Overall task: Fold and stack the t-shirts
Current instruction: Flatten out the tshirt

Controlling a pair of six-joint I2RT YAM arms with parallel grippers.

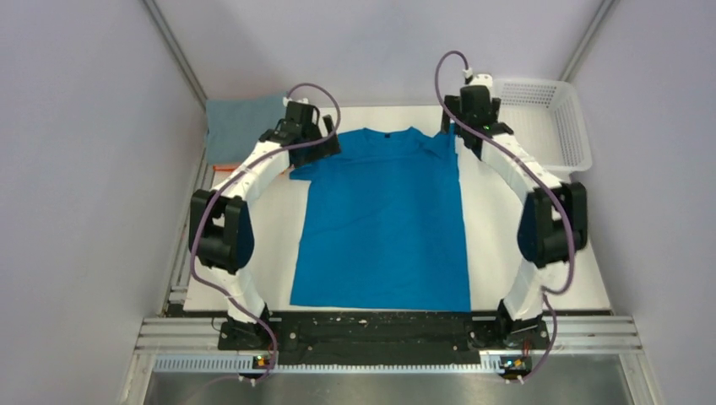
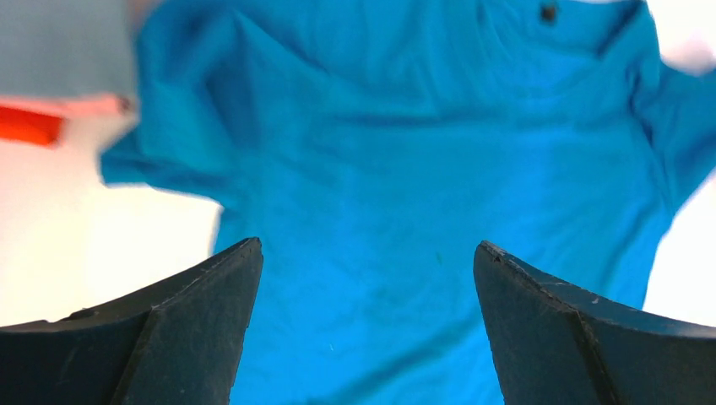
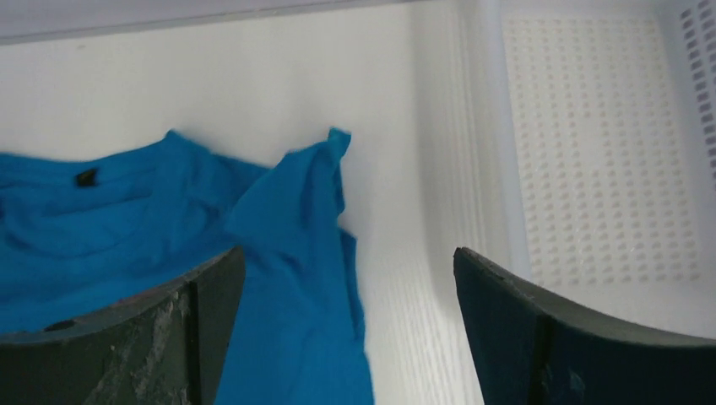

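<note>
The bright blue t-shirt (image 1: 384, 219) lies flat in the middle of the tabletop (image 1: 494, 253), collar toward the far edge, with the left gripper (image 2: 367, 246) and right gripper (image 3: 348, 251) both open and empty above its shoulders, and a folded grey-blue t-shirt (image 1: 239, 126) at the far left corner.

Bright even light, faint shadows, left wrist view blurred, table (image 2: 51, 253) overexposed

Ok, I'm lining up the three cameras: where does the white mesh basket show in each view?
Top external: white mesh basket at upper right, right of the blue t-shirt.
Left wrist: not in it.
Right wrist: fills the upper right.
Shared landmark: the shirt's black neck label, visible in all three.
</note>
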